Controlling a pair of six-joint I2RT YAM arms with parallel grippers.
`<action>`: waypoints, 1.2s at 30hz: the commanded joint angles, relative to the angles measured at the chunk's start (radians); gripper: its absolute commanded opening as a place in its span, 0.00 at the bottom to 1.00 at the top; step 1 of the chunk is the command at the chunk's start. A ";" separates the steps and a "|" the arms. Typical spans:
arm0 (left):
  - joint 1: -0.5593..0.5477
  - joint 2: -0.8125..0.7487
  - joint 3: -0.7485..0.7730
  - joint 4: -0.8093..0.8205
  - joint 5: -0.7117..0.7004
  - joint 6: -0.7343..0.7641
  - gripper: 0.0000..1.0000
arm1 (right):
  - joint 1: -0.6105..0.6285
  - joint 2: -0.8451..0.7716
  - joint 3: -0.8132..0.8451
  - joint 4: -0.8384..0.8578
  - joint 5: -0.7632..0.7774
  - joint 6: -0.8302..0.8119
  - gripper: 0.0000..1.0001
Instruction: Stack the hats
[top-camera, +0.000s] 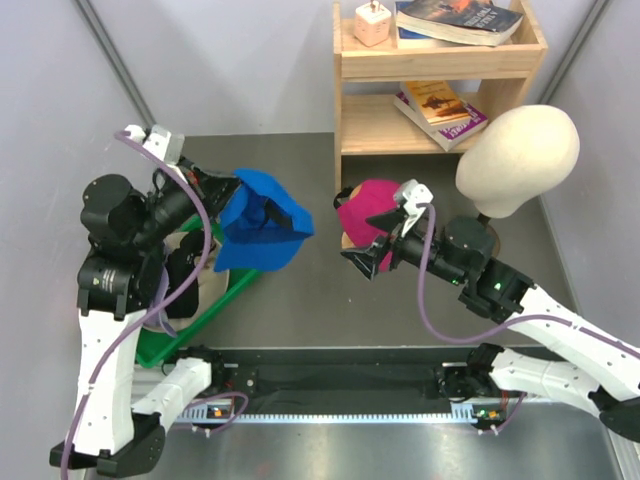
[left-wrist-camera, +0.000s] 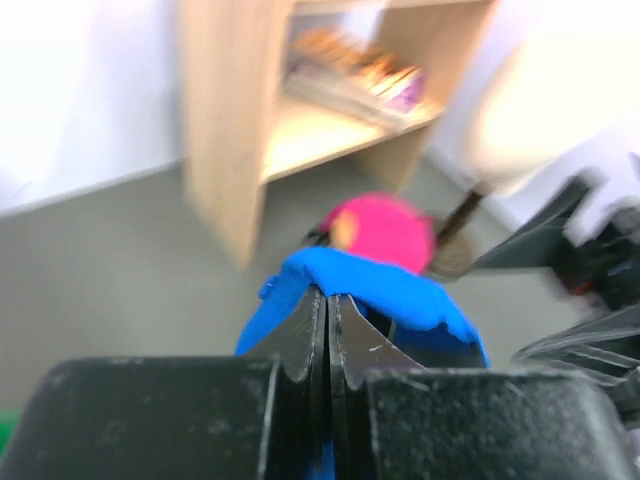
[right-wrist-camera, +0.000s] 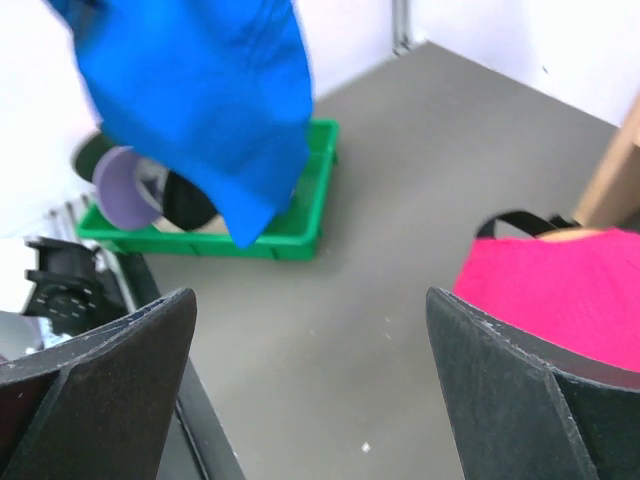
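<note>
Top external view, we record 1 wooden shelf (top-camera: 440, 85) at the far side of the table (top-camera: 300, 315), 1 cream mannequin head (top-camera: 520, 150) to its right, and 1 green tray (top-camera: 215, 310) by the left arm, holding 1 lavender cap (right-wrist-camera: 124, 186). Next, 1 blue cap (top-camera: 262, 228) hangs off the table near the tray, its fabric pinched between the closed fingers of the left gripper (left-wrist-camera: 327, 300), and 1 bright pink hat (top-camera: 366, 212) sits at the shelf's foot. Last, we note the right gripper (right-wrist-camera: 312, 340), fingers spread wide apart, just beside the pink hat.
</note>
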 joint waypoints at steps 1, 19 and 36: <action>0.001 0.025 0.045 0.320 0.180 -0.213 0.00 | -0.009 -0.039 -0.044 0.139 -0.085 0.041 0.96; -0.033 0.065 -0.077 0.741 0.118 -0.668 0.00 | 0.047 0.019 -0.293 0.719 -0.044 0.073 0.90; -0.157 0.094 -0.096 0.813 0.088 -0.778 0.00 | 0.154 0.273 -0.184 0.950 0.162 -0.078 0.77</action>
